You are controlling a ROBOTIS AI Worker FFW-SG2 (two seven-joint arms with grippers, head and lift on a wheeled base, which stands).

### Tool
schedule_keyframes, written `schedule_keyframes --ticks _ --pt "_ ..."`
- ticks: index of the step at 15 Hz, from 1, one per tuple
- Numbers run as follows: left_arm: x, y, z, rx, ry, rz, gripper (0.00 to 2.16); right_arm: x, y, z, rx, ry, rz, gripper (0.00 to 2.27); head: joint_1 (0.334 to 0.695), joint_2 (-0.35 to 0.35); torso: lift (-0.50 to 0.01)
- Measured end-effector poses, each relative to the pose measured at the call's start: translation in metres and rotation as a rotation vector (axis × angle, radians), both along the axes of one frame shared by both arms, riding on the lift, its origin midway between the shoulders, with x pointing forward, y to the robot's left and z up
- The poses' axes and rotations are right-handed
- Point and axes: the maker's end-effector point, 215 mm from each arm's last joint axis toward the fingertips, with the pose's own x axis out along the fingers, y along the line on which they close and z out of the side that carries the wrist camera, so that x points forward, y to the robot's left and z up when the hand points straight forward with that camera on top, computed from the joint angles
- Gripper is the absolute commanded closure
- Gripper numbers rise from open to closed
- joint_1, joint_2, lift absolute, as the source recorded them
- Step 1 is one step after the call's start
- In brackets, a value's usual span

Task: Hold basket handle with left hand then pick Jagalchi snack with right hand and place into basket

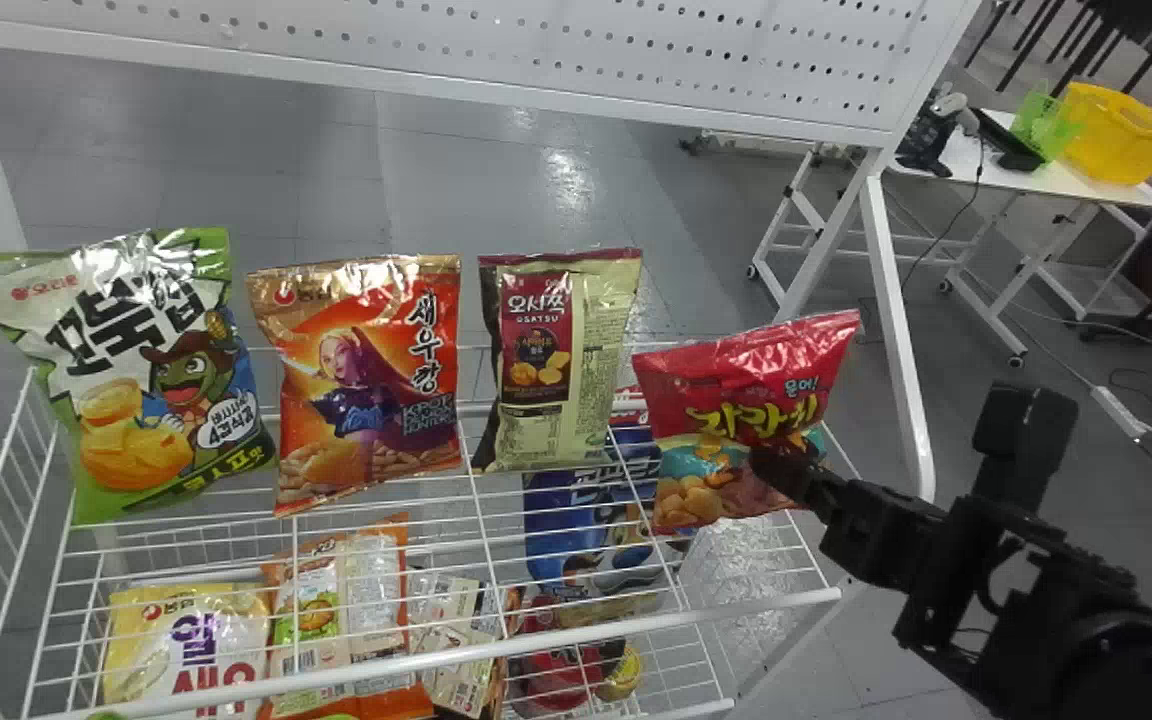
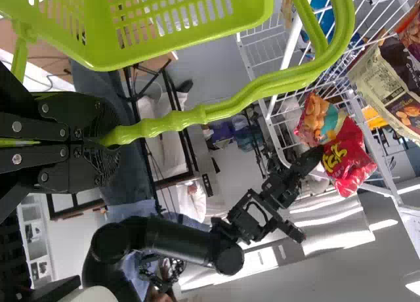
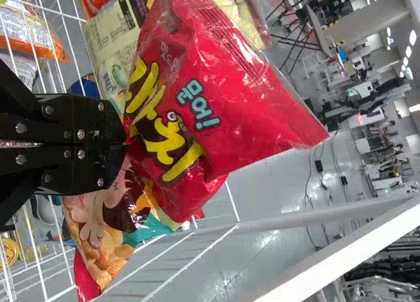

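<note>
Right end of the wire rack (image 1: 736, 609), and the right claw (image 1: 768, 462) has the red Jagalchi snack (image 1: 736, 375) clamped, black tips masking part of its front! Left claw (image 2: 108, 138) grips the green handle (image 2: 216, 110); the basket (image 2: 95, 26) is cut off at the left wrist view's edge. Wires partly screen the rack's lower packs (image 1: 186, 625).

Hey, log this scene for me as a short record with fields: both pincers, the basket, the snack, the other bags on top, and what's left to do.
Left pincer: shut on the basket handle
Basket: green, plastic
Right pincer: shut on the Jagalchi snack
Snack colour: mostly red
Other top bags: green-and-white bag, orange bag, beige-and-maroon bag
Rack: white wire
Left to do: snack into basket
</note>
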Motion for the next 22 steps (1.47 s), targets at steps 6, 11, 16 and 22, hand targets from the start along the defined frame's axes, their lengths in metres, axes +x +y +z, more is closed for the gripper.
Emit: schedule_keyframes --ticks 6,11,16,22 --pt "0.002 0.001 0.0 -0.006 -0.005 0.007 2.15 -0.052 0.03 0.001 0.042 0.143 0.059 2.25 0.695 -0.35 -0.008" --pt "0.002 0.002 -0.002 -0.006 -0.001 0.011 2.15 -0.085 0.06 0.003 0.128 0.162 0.157 2.25 0.695 -0.312 -0.008" --pt "0.002 0.002 -0.006 -0.01 -0.011 0.012 2.15 -0.105 0.102 0.003 0.201 0.176 0.269 2.25 0.695 -0.251 -0.008" --pt "0.003 0.001 -0.004 -0.009 -0.02 0.004 2.15 -0.13 0.16 0.0 0.306 0.204 0.422 2.25 0.695 -0.096 -0.008"
